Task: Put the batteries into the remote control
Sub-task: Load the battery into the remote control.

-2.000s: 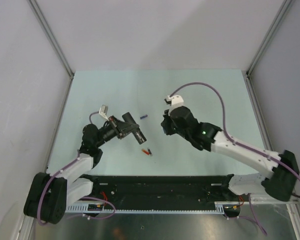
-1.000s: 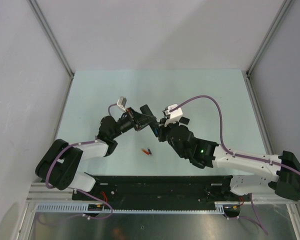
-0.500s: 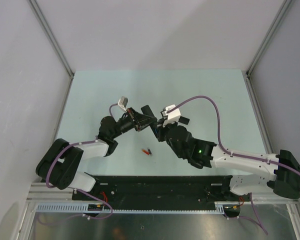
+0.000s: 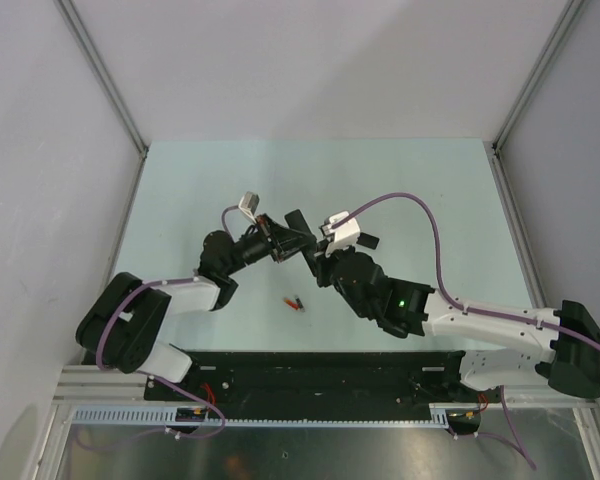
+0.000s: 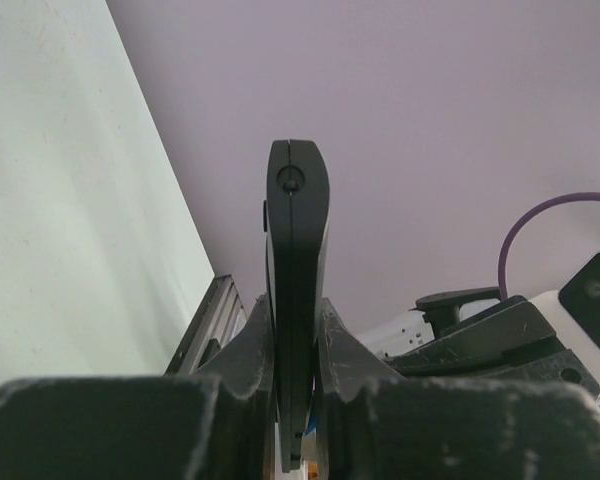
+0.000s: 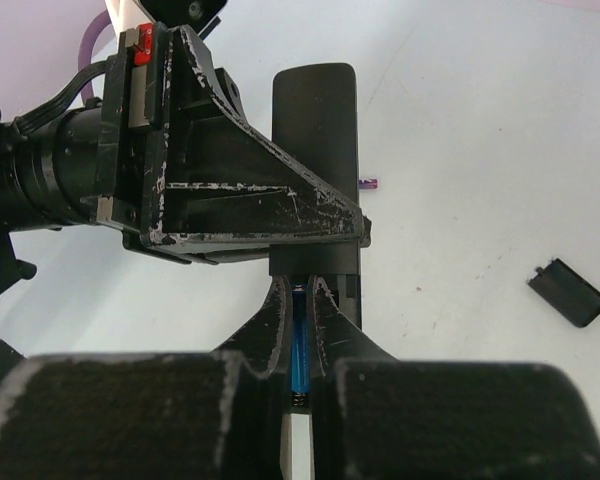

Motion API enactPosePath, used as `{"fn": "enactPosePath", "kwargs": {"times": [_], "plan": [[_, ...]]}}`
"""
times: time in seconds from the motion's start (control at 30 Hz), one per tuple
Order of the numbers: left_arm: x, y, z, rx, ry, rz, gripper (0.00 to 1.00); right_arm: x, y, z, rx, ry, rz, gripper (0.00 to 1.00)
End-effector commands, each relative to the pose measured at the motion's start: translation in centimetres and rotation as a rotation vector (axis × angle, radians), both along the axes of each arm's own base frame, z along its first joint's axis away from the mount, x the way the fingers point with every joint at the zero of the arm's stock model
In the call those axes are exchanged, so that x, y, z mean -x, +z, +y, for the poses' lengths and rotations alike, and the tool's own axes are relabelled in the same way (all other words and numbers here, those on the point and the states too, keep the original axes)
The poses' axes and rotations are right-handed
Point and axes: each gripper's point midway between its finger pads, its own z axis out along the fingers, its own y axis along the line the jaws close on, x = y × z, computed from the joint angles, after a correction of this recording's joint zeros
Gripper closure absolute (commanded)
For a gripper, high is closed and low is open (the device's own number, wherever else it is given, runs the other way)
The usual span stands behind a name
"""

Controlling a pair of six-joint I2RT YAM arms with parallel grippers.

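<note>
Arms meet at the remote control [image 6: 315, 110]
left gripper [image 5: 295, 335] clamped on its broad faces; right gripper [image 6: 302, 300] pinching a blue battery [image 6: 299, 350] just beside its end

Slim black remote control [image 6: 315, 110] held aloft, blue battery [image 6: 298, 345] at its end, red-orange battery [image 4: 292, 300] lying apart.

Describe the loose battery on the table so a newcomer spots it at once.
On the pale green table, look just beyond the middle of the black rail at the near edge. The loose battery lies there, a tiny red-orange cylinder, unlike the blue battery clamped in the right gripper.
</note>
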Motion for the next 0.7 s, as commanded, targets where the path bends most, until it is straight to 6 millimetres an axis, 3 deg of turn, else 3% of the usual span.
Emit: {"fn": "enactPosePath", "kwargs": {"times": [0.0,0.13,0.67], "plan": [[-0.2,4.1,-0.3,0.091,-0.009,-0.11,1.0,1.1,-0.8,-0.3,0.012,0.029,0.066,1.0],[-0.3,4.2,-0.3,0.095,-0.004,-0.117,1.0,1.3,-1.0,-0.2,0.012,0.035,0.109,1.0],[-0.1,5.7,-0.1,0.121,-0.001,-0.16,1.0,1.4,-4.8,0.5,0.096,0.077,0.267,1.0]]}}
